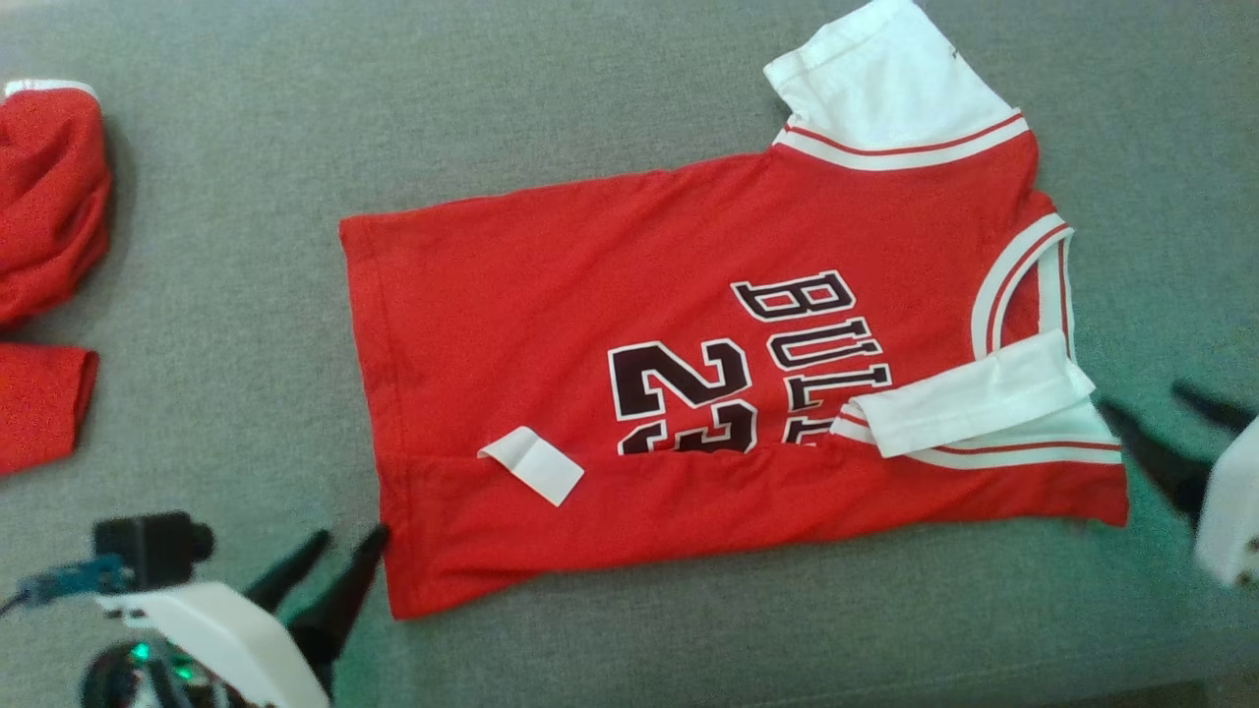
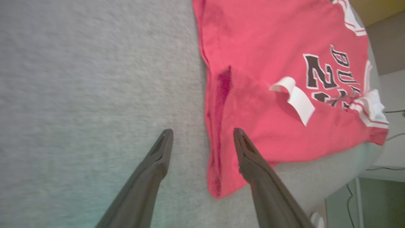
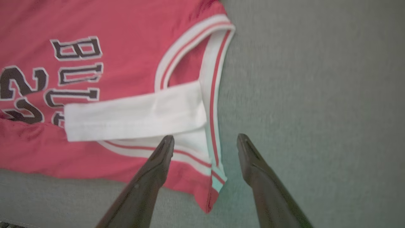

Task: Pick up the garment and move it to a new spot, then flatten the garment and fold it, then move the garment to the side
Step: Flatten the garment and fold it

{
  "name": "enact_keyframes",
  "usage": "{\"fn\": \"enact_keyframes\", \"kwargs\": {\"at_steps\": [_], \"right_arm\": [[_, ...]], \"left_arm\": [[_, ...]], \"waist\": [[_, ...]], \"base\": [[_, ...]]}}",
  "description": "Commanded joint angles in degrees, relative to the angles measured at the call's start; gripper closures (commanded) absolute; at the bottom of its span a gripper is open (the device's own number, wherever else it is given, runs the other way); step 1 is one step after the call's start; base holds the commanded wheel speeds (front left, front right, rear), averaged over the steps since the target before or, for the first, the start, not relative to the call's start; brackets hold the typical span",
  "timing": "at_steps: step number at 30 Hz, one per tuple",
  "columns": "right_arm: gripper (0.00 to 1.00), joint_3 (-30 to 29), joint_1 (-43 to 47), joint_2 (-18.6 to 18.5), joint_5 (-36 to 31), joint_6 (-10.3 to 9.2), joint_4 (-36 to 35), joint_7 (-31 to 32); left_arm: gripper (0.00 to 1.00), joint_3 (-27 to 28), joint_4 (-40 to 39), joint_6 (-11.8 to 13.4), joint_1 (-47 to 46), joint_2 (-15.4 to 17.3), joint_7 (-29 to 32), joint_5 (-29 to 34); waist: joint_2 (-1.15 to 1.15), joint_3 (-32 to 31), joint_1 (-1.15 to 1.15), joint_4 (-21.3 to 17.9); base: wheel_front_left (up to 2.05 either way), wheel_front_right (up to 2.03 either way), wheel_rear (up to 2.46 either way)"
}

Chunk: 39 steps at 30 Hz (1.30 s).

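The left gripper, nearest the camera, hovered with fingers spread and empty just beside the hem corner of the garment. The right gripper, likewise spread and holding nothing, stood at the garment's collar-end corner. The garment lay flat on the grey surface with its near long edge and near sleeve turned in over the chest, so flattening and a first fold looked done. The far sleeve, further folds and the move aside seemingly remained.
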Motion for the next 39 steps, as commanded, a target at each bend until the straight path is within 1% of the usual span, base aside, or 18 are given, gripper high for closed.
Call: {"fn": "enact_keyframes", "kwargs": {"at_steps": [1, 3, 5, 7, 8, 11, 15, 19, 21, 22, 23, 26, 31, 39], "right_arm": [[0.00, -0.7, -3.8, -3.5, 1.4, 0.43, -4.0, 1.0], [0.00, -1.7, -6.6, -4.1, 2.5, 0.43, -5.5, 1.7], [0.00, -2.2, -10.6, -3.8, 2.2, 0.43, -5.9, 1.3], [0.00, -1.4, -15.6, -2.7, 0.7, 0.43, -4.7, 0.1], [0.00, -0.7, -18.1, -2.0, -0.7, 0.43, -3.6, -0.9], [0.00, 2.2, -26.1, -0.2, -5.8, 0.43, 1.7, -4.7], [0.00, 5.2, -36.2, 3.6, -11.5, 0.43, 11.8, -9.9], [0.00, 6.9, -44.0, 6.3, -16.3, 0.43, 22.0, -14.9], [0.00, 7.2, -46.9, 6.8, -18.3, 0.43, 26.7, -17.0], [0.00, 6.9, -48.2, 7.1, -18.8, 0.43, 28.9, -17.8], [0.00, 6.9, -48.2, 7.1, -18.8, 0.43, 28.9, -17.8], [0.00, 6.2, -51.2, 7.4, -20.3, 0.43, 34.8, -19.0], [0.00, 5.6, -54.8, 8.5, -21.4, 0.43, 41.3, -20.4], [0.00, 8.2, -57.6, 8.7, -20.7, 0.43, 46.0, -19.5]], "left_arm": [[0.00, 3.8, -2.7, 0.4, -2.3, 2.7, -0.6, 0.9], [0.00, 4.9, -4.0, 0.9, -3.5, 3.3, -0.7, 1.1], [0.00, 5.5, -4.5, 1.2, -5.9, 3.9, -0.6, 2.1], [0.00, 5.5, -4.2, 1.7, -9.7, 4.1, -0.8, 4.0], [0.00, 5.2, -3.7, 1.9, -12.1, 3.5, -0.9, 4.7], [0.00, 3.3, -0.9, 2.1, -19.9, 1.9, -0.9, 7.5], [0.00, 0.5, 5.3, 2.3, -29.3, -1.2, -1.6, 11.3], [0.00, -2.5, 10.4, 1.0, -35.1, -3.9, -1.3, 12.7], [0.00, -3.7, 12.0, 0.1, -36.9, -4.7, -1.1, 13.0], [0.00, -4.3, 12.8, -0.4, -37.8, -5.1, -0.9, 13.1], [0.00, -4.3, 12.8, -0.4, -37.8, -5.1, -0.9, 13.1], [0.00, -6.0, 15.1, -1.5, -40.4, -6.5, -0.6, 13.6], [0.00, -7.8, 18.0, -2.8, -43.8, -8.1, 0.0, 14.1], [0.00, -8.7, 20.1, -4.1, -45.9, -8.3, 0.8, 13.9]], "waist": [[0.00, 0.6, 0.01, -0.1], [0.00, 1.3, 0.01, -0.1], [0.00, 2.4, 0.01, 0.0], [0.00, 4.0, 0.01, 0.2], [0.00, 4.7, 0.01, 0.4], [0.00, 7.3, 0.01, 1.3], [0.00, 10.6, 0.01, 2.5], [0.00, 12.7, 0.01, 4.1], [0.00, 13.3, 0.01, 5.0], [0.00, 13.5, 0.01, 5.6], [0.00, 13.5, 0.01, 5.6], [0.00, 14.1, 0.01, 7.1], [0.00, 14.8, 0.01, 8.0], [0.00, 15.1, 0.01, 8.3]], "base": [[0.00, 0.00, 0.00], [0.00, 0.00, 0.00], [0.00, 0.00, 0.00], [0.00, 0.00, 0.00], [0.00, 0.00, 0.00], [0.00, 0.00, 0.00], [0.00, 0.00, 0.00], [0.00, 0.00, 0.00], [0.00, 0.00, 0.00], [0.00, 0.00, 0.00], [0.00, 0.00, 0.00], [0.00, 0.00, 0.00], [0.00, 0.00, 0.00], [0.00, 0.00, 0.00]]}}
